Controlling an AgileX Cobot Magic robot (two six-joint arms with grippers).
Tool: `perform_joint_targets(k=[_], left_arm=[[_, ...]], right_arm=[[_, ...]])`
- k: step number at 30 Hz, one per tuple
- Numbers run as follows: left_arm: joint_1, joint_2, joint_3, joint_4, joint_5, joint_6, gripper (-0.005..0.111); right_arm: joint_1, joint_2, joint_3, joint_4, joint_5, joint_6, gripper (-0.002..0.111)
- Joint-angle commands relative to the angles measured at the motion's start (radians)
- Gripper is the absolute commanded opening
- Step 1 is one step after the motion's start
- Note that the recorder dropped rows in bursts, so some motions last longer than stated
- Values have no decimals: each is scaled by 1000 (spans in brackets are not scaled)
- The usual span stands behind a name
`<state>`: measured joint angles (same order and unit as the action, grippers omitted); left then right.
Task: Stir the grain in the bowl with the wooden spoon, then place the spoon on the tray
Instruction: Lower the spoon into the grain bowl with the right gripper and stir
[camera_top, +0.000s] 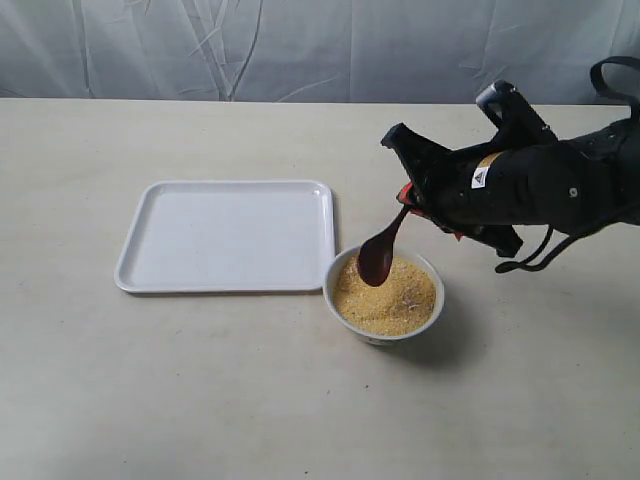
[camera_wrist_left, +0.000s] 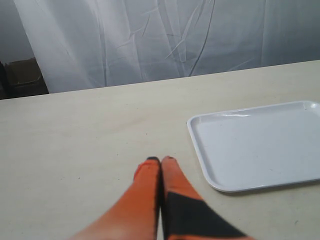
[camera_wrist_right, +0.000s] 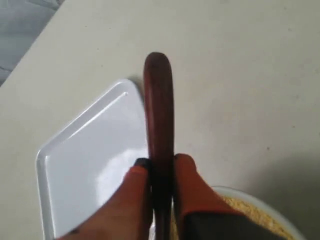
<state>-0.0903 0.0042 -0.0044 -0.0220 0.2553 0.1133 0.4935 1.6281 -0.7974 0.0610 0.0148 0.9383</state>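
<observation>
On the pale table (camera_top: 200, 380), we see a white bowl (camera_top: 383, 338) filled nearly to the rim with yellow-orange grain (camera_top: 400, 300). It stands just beside the near right corner of the white tray (camera_top: 225, 235), and we cannot tell whether the two touch. Over the bowl, the right end effector (camera_wrist_right: 161, 162) reaches in from the right side of the exterior view, pinching the wooden spoon (camera_top: 378, 258) by its handle between two orange fingers (camera_wrist_right: 192, 180). From that grip the slim handle slopes down toward the tray side, and the dark oval head hangs tilted over the part of the bowl nearest the tray. Its tip is at the surface of the grain. We cannot tell how deep it sits, or whether it merely touches. The right wrist view shows the rounded end of the handle sticking out beyond the fingertips. The tray lies flat with nothing on it. The left end effector (camera_wrist_left: 160, 160) hovers above bare table, its orange fingers pressed together with nothing between them, and one corner of the tray lies near it. A creased white curtain (camera_top: 300, 50) hangs behind the far edge of the table.
</observation>
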Motion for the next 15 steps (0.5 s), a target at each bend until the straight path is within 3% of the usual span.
perform_joint_targets(k=[1,15], left_arm=[[-1,-4,4,4,-9,-1,0],[-1,-4,4,8,-9,-1,0]], right_arm=[[-29,-21,3,-128,25,-6,0],[-40,67,6,-156,31,-2,0]])
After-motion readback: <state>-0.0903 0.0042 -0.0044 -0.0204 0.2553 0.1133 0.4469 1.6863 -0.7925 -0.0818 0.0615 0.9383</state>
